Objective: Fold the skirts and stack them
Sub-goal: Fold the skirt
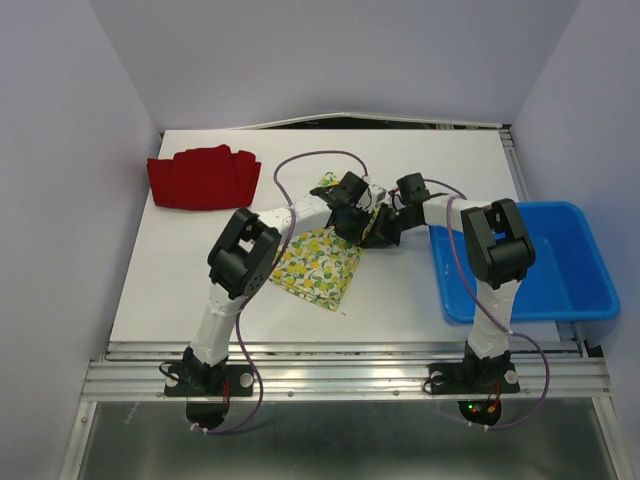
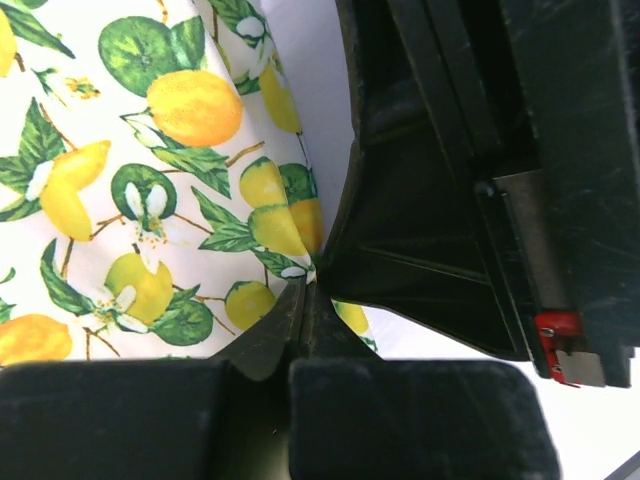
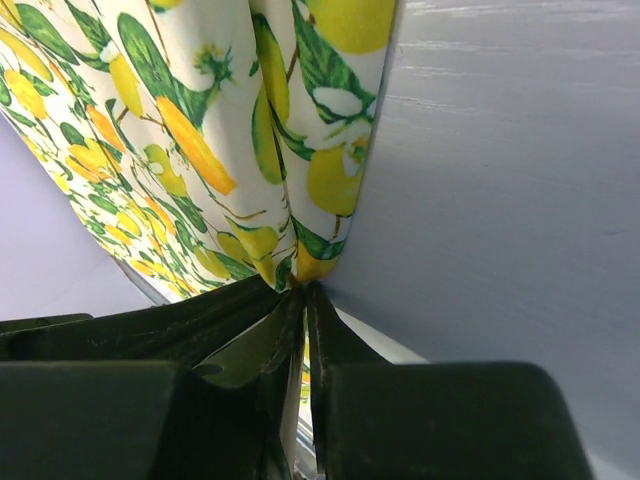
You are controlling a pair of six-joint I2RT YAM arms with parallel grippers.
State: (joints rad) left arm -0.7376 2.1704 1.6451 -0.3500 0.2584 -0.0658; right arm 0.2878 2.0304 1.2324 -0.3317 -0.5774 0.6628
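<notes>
left fingers [image 2: 265, 345] & right fingers [image 3: 200, 325] each clenched on an edge of the lemon-print skirt [image 1: 318, 262] at ctr of tabletop [image 1: 400, 300], w/ rest of cloth spread toward near-left; red skirt [image 1: 203, 177] lies apart at far-left corner, blue bin [image 1: 560, 262] at right.

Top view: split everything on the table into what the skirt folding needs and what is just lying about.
For the job:
- lemon-print skirt, pinched by the left fingers and the right fingers

Lying about:
- red skirt, lying at the far left
- blue bin, on the right
</notes>
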